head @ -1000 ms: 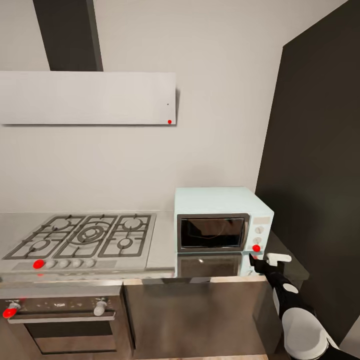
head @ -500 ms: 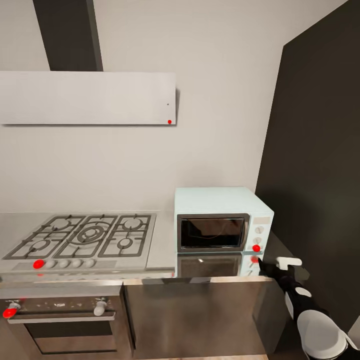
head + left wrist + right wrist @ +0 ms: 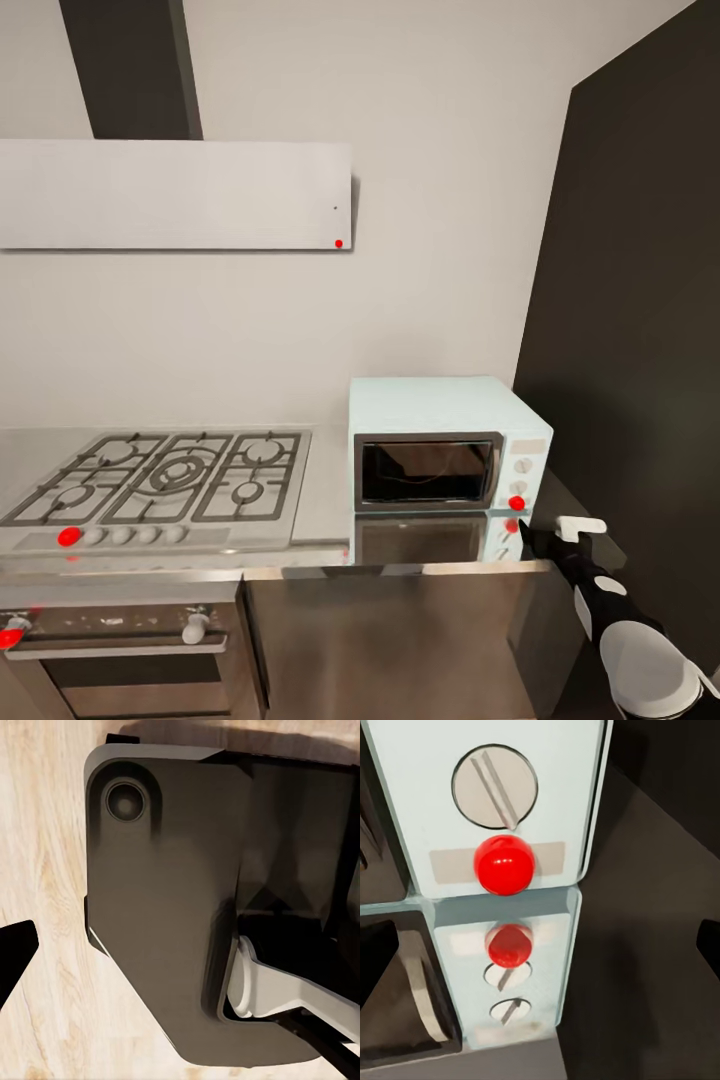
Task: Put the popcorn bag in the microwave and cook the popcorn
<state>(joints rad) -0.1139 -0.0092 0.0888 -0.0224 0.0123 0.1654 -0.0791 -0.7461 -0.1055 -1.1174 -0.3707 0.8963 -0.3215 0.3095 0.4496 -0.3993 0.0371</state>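
Your right gripper hovers just beside the microwave's red knob; whether it's spread, you cannot tell. The microwave sits on the countertop, door closed.

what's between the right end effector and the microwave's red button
Nothing visible. The right end effector hangs just in front of the microwave, below its red button, with only bare countertop between them.
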